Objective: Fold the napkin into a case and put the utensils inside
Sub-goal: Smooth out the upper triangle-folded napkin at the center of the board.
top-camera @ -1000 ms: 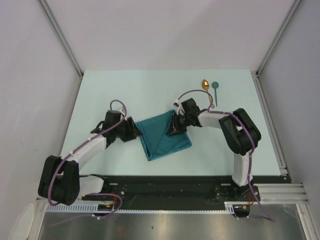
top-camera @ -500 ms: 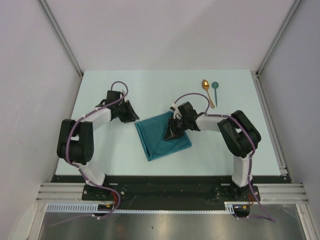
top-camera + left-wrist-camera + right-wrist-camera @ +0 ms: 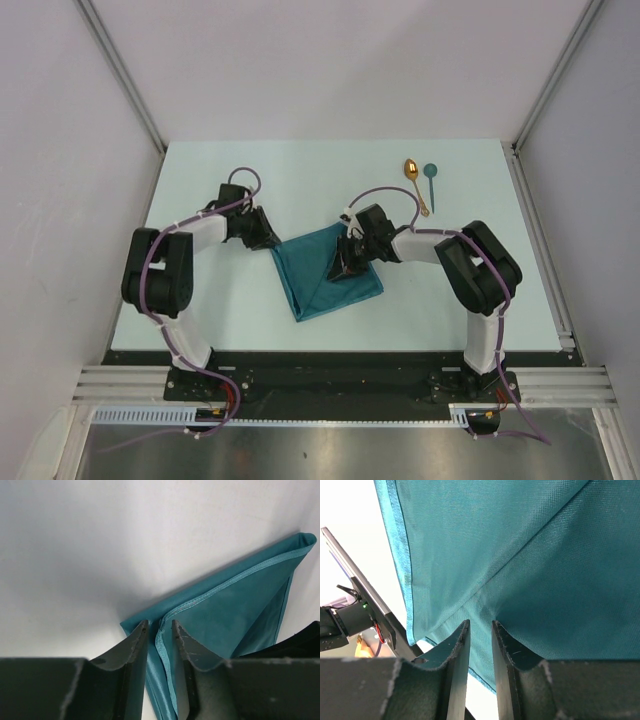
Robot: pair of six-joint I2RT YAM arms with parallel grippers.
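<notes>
Your pale tabletop [image 3: 300, 170] carries the teal napkin [image 3: 310, 278], folded over and lying near its middle, between the two arms. Your left gripper [image 3: 271, 240] has its jaws closing on the hem at the napkin's left corner. Your right gripper [image 3: 341, 271] has its jaws partly open and empty over the napkin. The gold spoon [image 3: 413, 180] and the teal spoon [image 3: 430, 176] lie side by side toward the far right, well apart from the cloth.
</notes>
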